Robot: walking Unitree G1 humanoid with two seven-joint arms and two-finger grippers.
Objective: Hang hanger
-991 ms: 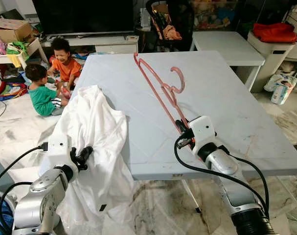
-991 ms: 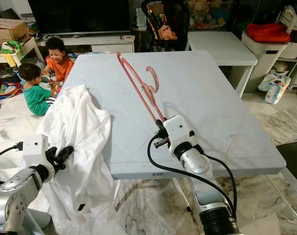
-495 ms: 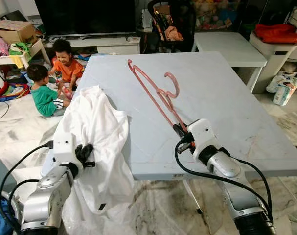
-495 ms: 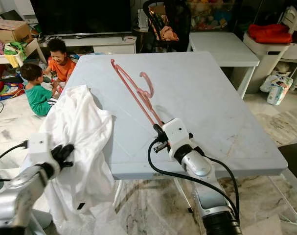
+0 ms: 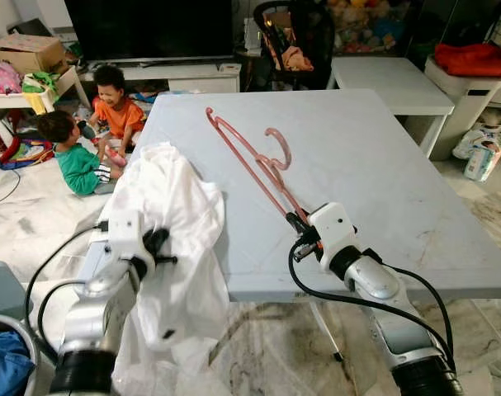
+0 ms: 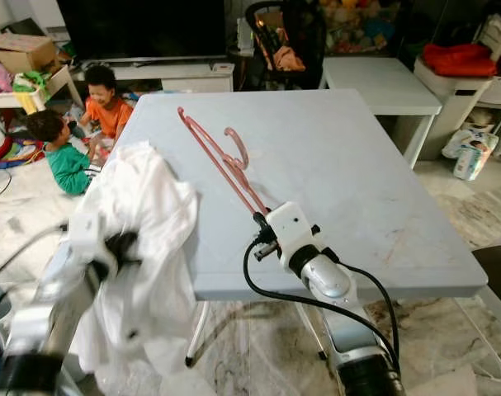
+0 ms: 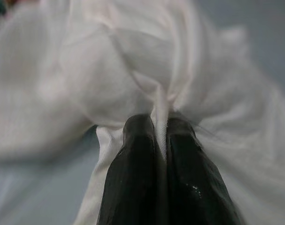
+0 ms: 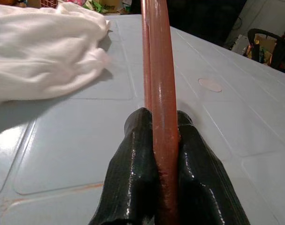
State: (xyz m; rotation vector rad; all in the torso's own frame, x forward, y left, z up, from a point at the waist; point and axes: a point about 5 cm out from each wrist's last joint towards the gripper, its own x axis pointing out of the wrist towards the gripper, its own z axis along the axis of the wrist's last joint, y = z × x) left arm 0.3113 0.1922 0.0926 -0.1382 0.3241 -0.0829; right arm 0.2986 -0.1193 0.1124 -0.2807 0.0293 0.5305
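Pale grey plastic folding table [image 5: 382, 190] taking up the middle of the room, with a white garment [image 5: 172, 214] lying bunched at its left corner and spilling over the edge toward the marble floor [image 5: 27, 223]. Beyond the table's far left corner, two children [image 5: 89, 136] sitting on that floor, near a cardboard box [image 5: 27, 51] and a dark television [image 5: 147, 29] on its low white stand. To the far right, a second white table [image 5: 390, 82], then a red cloth [image 5: 473, 59] lying on a white unit. Behind, a black stroller [image 5: 295, 37].

Left gripper [image 7: 157, 136] pinching a fold of the white garment, fingers pressed together on the cloth at the table's left edge. Right gripper [image 8: 162, 124] clamping the near end of the pink plastic hanger [image 5: 254, 157], fingers closed on either side of its bar, low over the table's near middle. Hanger slanting up and away from that grip above the tabletop, thin and salmon-toned, its hook [image 5: 279, 147] curling to the right about halfway along, far tip bending over near the table's far left part.
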